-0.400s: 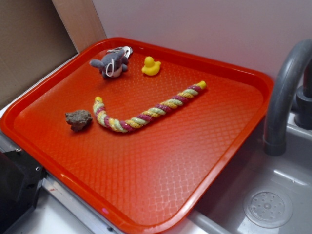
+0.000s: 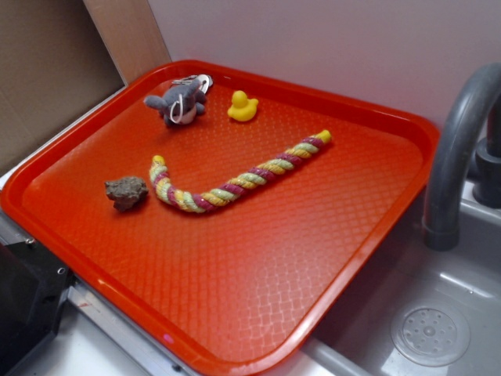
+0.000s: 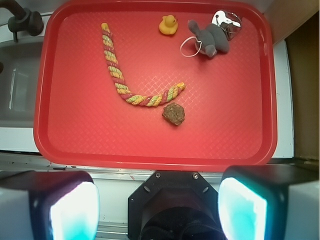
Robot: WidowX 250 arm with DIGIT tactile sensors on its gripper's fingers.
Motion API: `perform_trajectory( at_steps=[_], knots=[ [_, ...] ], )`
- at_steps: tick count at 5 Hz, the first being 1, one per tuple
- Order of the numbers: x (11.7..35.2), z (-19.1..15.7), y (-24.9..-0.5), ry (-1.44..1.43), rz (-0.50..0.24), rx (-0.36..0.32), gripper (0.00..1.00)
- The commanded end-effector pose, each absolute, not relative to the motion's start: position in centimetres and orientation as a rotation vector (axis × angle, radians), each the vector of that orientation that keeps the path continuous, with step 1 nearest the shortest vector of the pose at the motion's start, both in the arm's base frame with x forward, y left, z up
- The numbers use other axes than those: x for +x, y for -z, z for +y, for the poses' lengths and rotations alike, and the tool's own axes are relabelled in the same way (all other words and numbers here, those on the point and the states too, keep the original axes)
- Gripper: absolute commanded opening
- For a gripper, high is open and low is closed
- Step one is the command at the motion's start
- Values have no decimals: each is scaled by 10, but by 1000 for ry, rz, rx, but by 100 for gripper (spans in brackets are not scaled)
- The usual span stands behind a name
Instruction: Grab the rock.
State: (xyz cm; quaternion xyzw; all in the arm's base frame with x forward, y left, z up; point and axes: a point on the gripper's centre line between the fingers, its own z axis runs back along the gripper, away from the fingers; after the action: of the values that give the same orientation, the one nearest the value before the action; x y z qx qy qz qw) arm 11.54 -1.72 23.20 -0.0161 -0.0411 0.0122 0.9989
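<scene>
1. We see the rock (image 2: 126,192) lying on the red tray (image 2: 235,313), near its left edge in the exterior view.
2. Just beside it lies one end of a braided rope (image 2: 235,182), apparently not touching.
3. Farther back sit a grey plush toy (image 2: 180,102) with a keyring and a yellow duck (image 2: 242,107).
4. Our gripper (image 3: 159,202) hangs above the tray's near edge, fingers spread wide, holding nothing, well apart from the rock.
5. A sink (image 2: 423,313) with a grey faucet (image 2: 458,149) lies right of the tray.

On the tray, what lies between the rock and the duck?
The near end of the rope crosses that line; past it the tray is bare up to the duck. The wrist view shows this, with the rock just beside the rope.
</scene>
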Motion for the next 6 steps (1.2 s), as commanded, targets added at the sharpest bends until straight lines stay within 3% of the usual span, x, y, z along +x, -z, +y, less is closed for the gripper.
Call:
perform_trajectory(
  at_steps=[1,2,4,6],
  knots=[
    [144,-2,-187,342,-220,-30,100],
    [158,11,-162,470,-255,-3,100],
    [186,19,-107,563,-192,28,100],
    [186,5,-61,672,-110,14,100]
  ],
)
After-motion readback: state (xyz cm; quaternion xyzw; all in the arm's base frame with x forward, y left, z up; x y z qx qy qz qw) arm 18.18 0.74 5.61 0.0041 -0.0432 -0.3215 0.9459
